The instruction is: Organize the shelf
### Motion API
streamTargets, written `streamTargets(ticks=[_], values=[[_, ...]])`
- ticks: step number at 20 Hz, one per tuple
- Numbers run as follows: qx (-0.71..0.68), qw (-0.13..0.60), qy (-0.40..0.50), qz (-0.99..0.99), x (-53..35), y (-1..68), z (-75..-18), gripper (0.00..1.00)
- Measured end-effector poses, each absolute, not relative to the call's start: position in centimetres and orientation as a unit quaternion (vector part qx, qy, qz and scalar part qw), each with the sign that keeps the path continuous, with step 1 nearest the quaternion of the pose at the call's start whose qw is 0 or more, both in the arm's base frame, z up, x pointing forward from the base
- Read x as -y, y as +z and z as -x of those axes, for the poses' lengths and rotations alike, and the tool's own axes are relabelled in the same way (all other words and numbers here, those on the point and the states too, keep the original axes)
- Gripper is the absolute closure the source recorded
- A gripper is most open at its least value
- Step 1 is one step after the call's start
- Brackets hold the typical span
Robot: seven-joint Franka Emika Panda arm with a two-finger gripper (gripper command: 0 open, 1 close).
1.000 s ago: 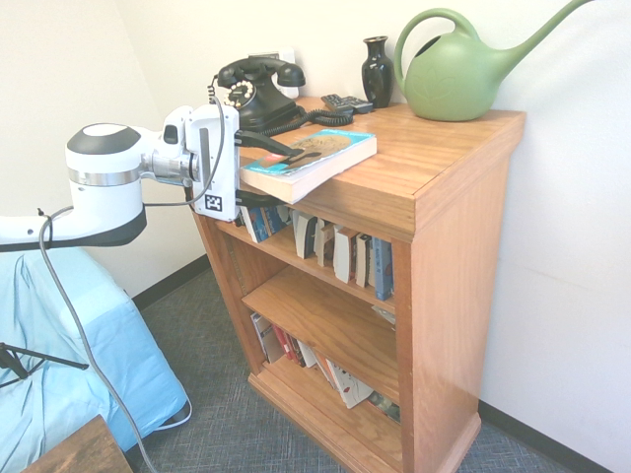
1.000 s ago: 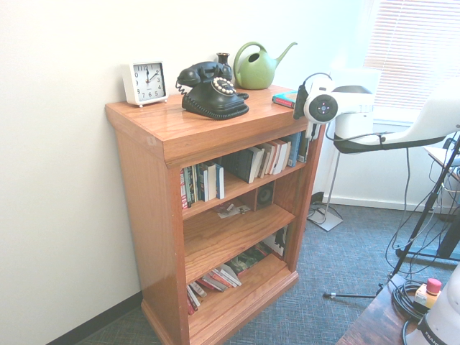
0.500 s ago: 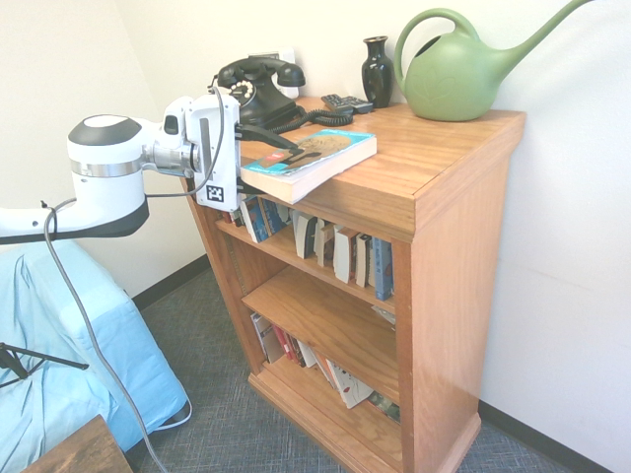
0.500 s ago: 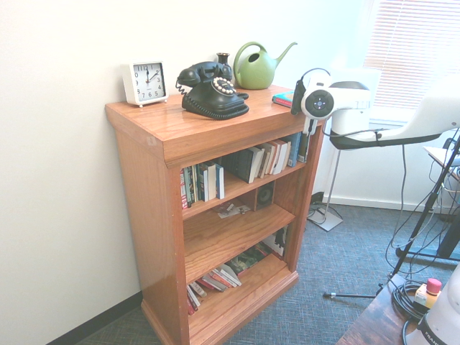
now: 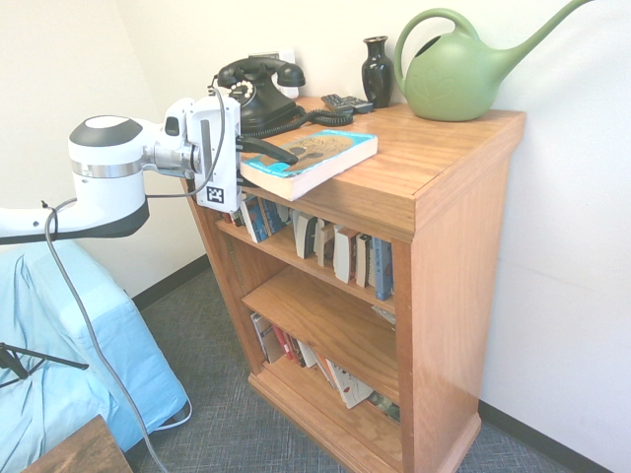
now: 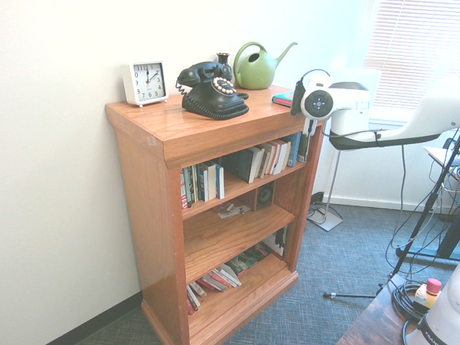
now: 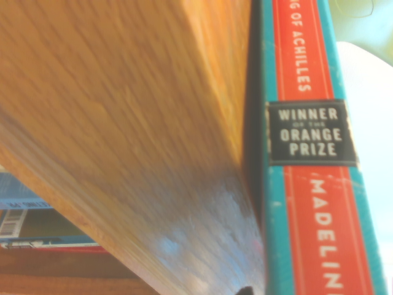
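Your gripper [image 5: 268, 169] is reaching in level at the front corner of the shelf [image 5: 434, 236], which is standing against the white wall. Its fingers [image 5: 268, 150] are closing narrow over a teal paperback book [image 5: 311, 160]: one dark finger is lying on the cover, the other is sitting below, hidden under the overhanging end. The book is resting flat on the top board, jutting past the edge. Behind it are sitting a black rotary telephone [image 5: 256, 89], a dark vase [image 5: 377, 71] and a green watering can [image 5: 458, 74]. Up close, the book's red-and-teal spine [image 7: 307, 153] is running beside the wooden edge.
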State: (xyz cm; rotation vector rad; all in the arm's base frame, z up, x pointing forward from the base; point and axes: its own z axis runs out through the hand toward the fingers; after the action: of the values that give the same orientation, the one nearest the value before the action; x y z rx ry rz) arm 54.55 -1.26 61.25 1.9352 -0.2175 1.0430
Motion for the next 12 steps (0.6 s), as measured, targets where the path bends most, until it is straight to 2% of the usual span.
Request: streamTargets(ticks=[6,12], values=[[0.095,0.444,0.424,-0.783,1.2,61.8,-54.6,1.00],[0.143,0.406,0.435,-0.791,1.7,64.8,-53.1,1.00]])
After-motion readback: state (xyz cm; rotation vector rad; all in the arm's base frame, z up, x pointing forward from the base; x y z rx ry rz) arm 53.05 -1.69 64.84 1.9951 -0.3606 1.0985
